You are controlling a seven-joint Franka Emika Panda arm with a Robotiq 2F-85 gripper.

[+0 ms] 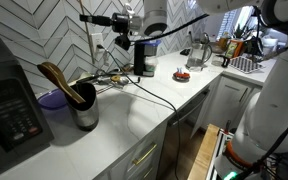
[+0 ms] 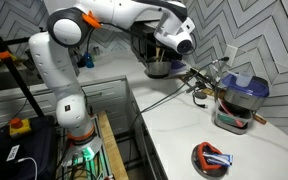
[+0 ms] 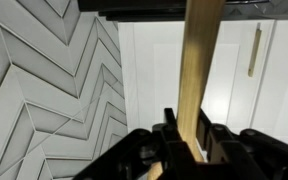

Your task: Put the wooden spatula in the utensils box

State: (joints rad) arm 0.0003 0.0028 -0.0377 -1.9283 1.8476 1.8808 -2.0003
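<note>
— Where is the wooden spatula (image 3: 198,70) sitting?
— You are holding it: 2 fingers (image 3: 170,135) are pressing on its middle part, 1 on each side.
— And pointing?
— Its long axis is running past the fingers, up the wrist view, above the utensils box (image 1: 84,115) standing on the table (image 1: 134,125).

No legible text, labels, brands or numbers in any view, button panel of the black appliance (image 1: 17,113) shows pale markings too small to read, yellow box with red button (image 2: 19,126) shows no resolvable lettering.
</note>
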